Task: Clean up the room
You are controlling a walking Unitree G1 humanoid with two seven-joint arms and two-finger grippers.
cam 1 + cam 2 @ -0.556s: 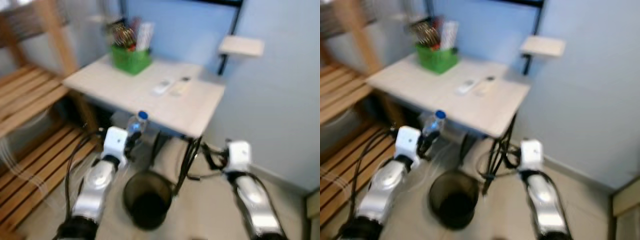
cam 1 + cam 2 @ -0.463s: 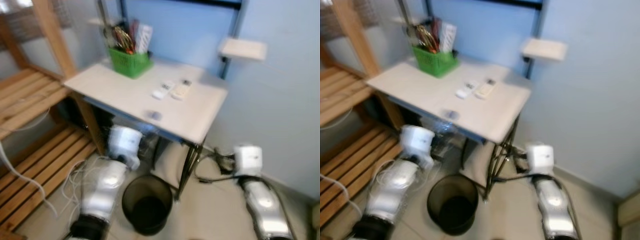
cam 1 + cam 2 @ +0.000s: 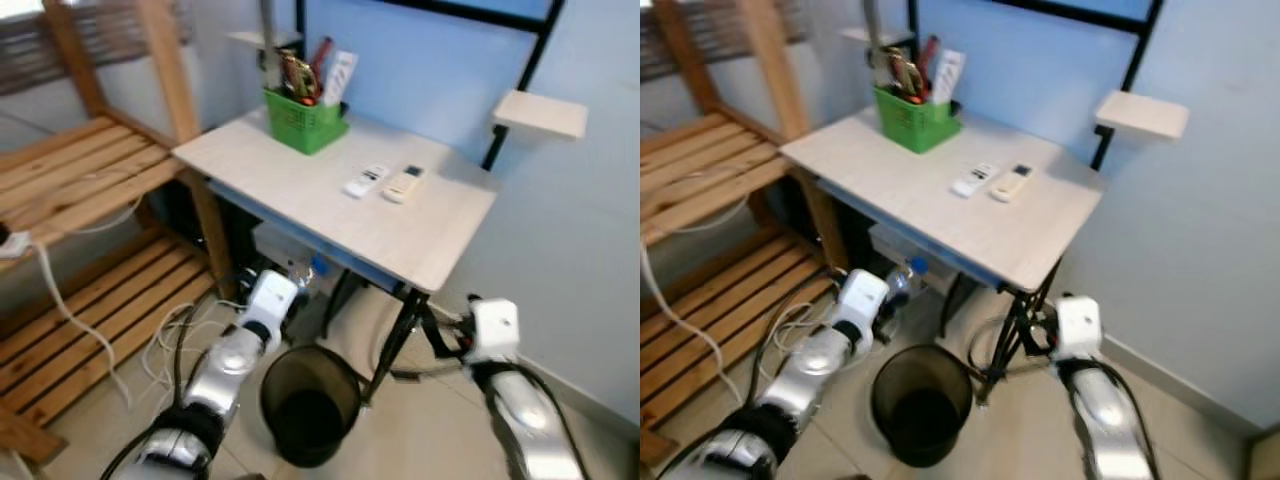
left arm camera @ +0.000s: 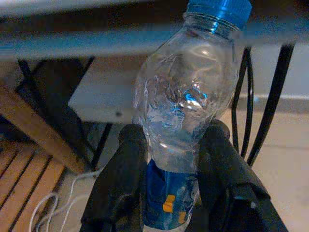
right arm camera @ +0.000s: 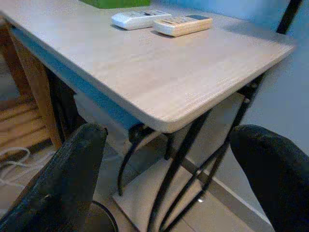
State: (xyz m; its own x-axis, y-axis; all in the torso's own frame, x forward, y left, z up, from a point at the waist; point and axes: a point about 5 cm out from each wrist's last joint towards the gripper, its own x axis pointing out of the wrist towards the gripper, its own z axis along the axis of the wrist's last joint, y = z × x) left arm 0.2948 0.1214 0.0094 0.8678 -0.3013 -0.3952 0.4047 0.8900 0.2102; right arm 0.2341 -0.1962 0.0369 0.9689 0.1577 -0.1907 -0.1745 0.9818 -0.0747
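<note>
A clear, crumpled plastic bottle (image 4: 186,96) with a blue cap and blue label stands upright in my left gripper (image 4: 174,140), which is shut on its lower half. In the eye views the bottle (image 3: 902,278) is under the front edge of the pale wooden table (image 3: 300,190), up and to the left of a black mesh bin (image 3: 308,400) on the floor. My right gripper (image 5: 171,133) is open with nothing in it, facing the table's right corner and its black legs. The right arm (image 3: 497,330) is low, to the right of the bin.
On the table are two white remotes (image 3: 366,180) (image 3: 404,184) and a green basket (image 3: 305,120) of pens. Wooden slatted shelves (image 3: 80,190) fill the left side. White cables (image 3: 160,340) lie on the floor by my left arm. A small wall shelf (image 3: 540,113) is at the right.
The camera has shifted and the picture has sharpened. My left gripper still holds the bottle, which now sits lower, under the table's edge. The right gripper stays open.
</note>
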